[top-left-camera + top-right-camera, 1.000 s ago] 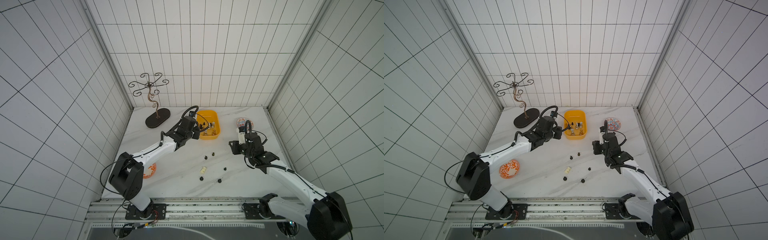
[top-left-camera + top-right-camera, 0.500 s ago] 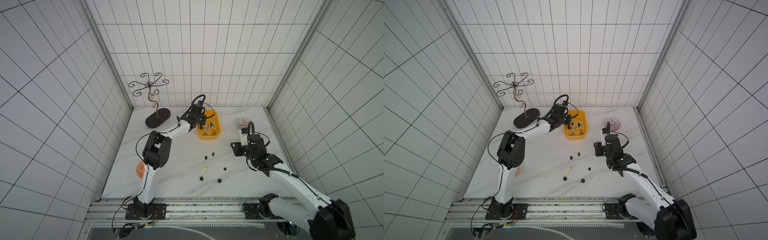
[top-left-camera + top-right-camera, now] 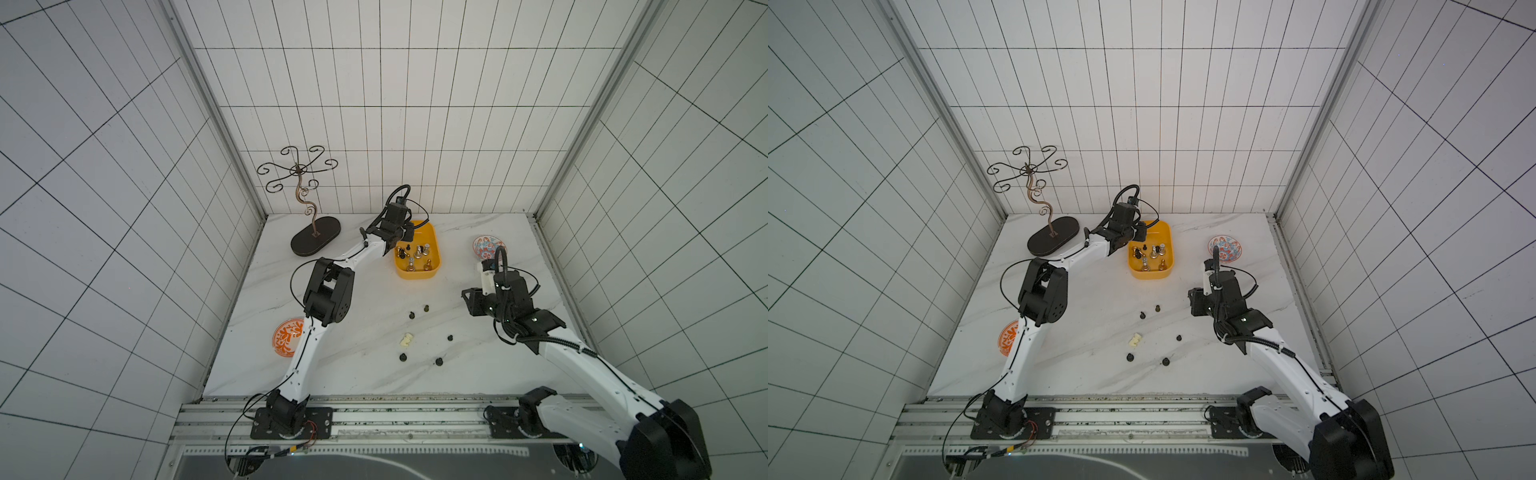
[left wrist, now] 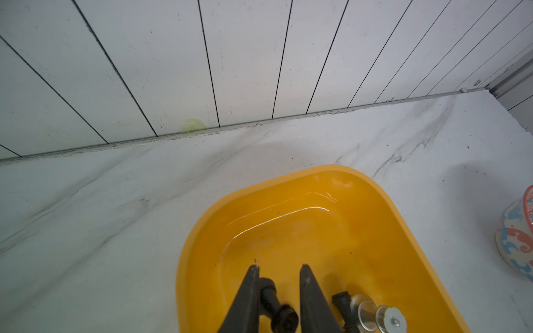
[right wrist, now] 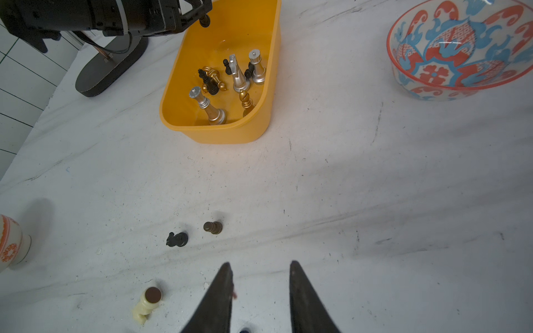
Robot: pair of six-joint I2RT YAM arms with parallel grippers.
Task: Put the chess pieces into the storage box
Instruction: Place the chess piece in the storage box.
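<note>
In both top views, the yellow storage box [image 3: 417,274] was seen near the back of the white bench [image 3: 353,374], with silver and gold chess pieces [image 3: 417,251] already standing inside it. The left gripper [image 3: 409,237] was held over the box's far corner. Five dark pieces [image 3: 412,315] and a cream piece [image 3: 407,340] lay on the bench on the robot's side of the box. A wire stand [image 3: 313,241] and a patterned bowl [image 3: 486,247] were set either side of the box, apart from it. Neither was judged to be in the way.

In the left wrist view, the fingers [image 4: 248,302] were seen slightly spread, with a tilted pawn [image 4: 271,297] loose between them above the box floor. A wider spread before lifting away was judged wise, so the pawn is not dragged out.

In the right wrist view, the right gripper [image 5: 259,263] was shown spread and empty over bare bench, with two pieces between it and the box.
</note>
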